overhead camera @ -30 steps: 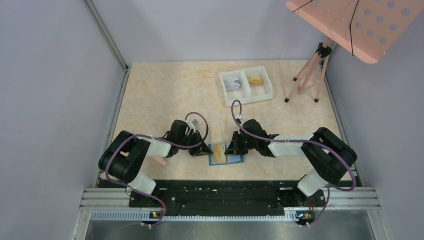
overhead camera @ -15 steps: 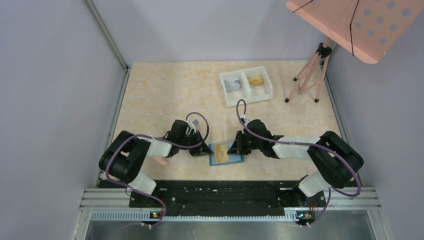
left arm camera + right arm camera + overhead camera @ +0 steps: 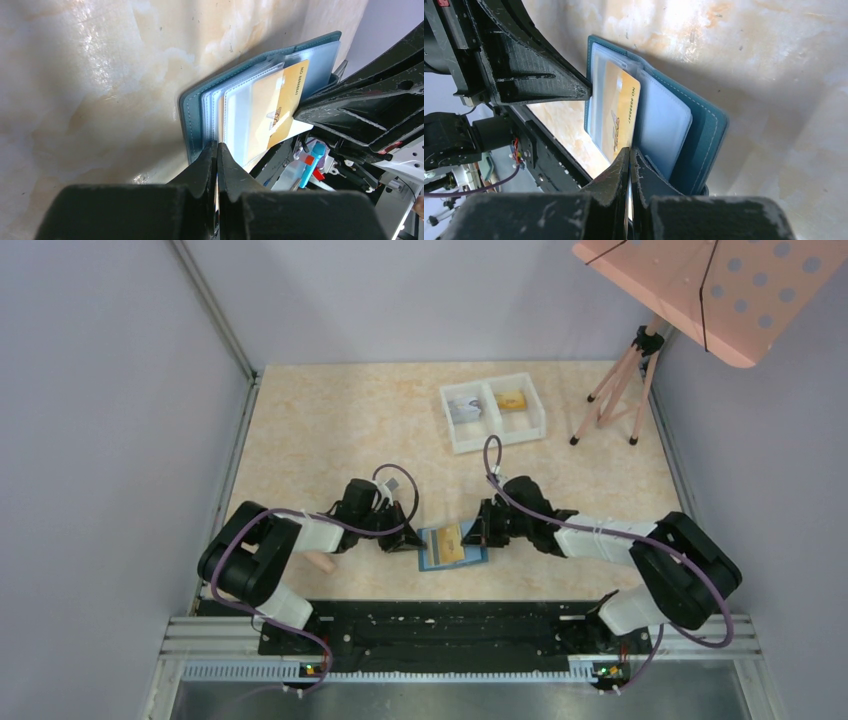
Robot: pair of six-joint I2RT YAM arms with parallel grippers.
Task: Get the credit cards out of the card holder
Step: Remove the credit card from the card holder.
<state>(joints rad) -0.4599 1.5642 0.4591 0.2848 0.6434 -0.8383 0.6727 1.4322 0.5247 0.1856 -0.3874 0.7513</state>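
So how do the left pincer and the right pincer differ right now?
The left pincer is shut on the card holder's edge; the right pincer is shut on the orange-gold card, which sits partly out of its pocket. The left reaches in from the holder's left side, the right from its right. Both are shut.

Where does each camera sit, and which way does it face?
Top external: above and behind both arms, looking down on the table; left gripper and right gripper at the card holder.
Left wrist: on the left arm, looking along its shut gripper at the card holder's edge; right gripper opposite.
Right wrist: facing the other way, its gripper pinching the orange credit card; left gripper opposite.
All three share the card holder and card.
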